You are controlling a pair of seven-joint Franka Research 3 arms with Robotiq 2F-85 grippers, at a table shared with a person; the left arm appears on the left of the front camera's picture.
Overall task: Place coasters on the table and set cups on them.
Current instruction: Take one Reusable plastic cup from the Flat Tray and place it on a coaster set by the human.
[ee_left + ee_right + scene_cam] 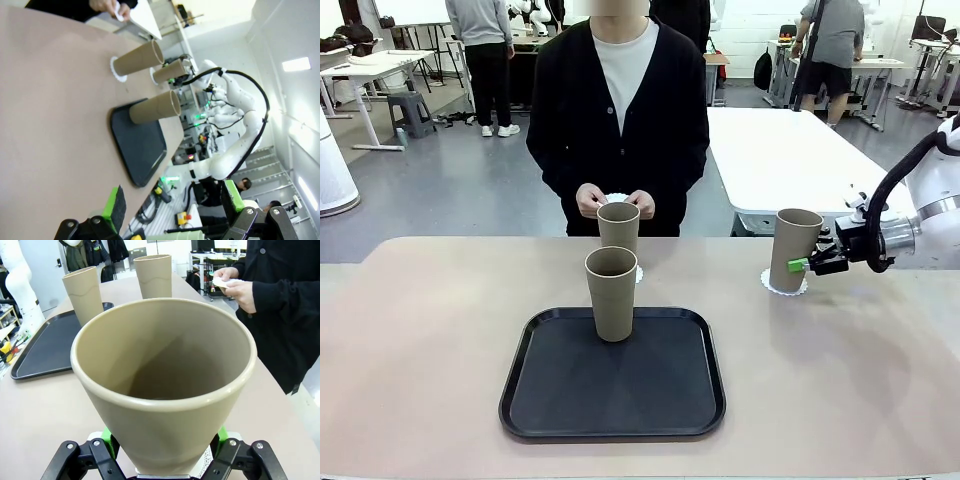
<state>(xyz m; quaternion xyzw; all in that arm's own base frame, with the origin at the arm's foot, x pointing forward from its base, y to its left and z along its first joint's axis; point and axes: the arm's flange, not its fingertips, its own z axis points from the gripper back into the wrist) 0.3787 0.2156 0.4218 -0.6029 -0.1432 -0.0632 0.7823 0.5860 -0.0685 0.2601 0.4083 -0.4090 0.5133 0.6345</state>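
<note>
The cup (795, 248) at the right of the front view stands upright on a coaster (785, 285) on the table (420, 330). It looks stiff, light and matte, so unlikely to slip, though tall and narrow-footed enough to tip if nudged high up. The right tool (802, 266) is pinching it around the middle of the wall, which seems the soundest place to hold since the taper is slimmer there than at the rim. The left tool (172, 210), at the bottom of its own wrist view, is spread wide and holds nothing, and a second cup (611, 293) waits on the black tray (620, 395) at centre.
</note>
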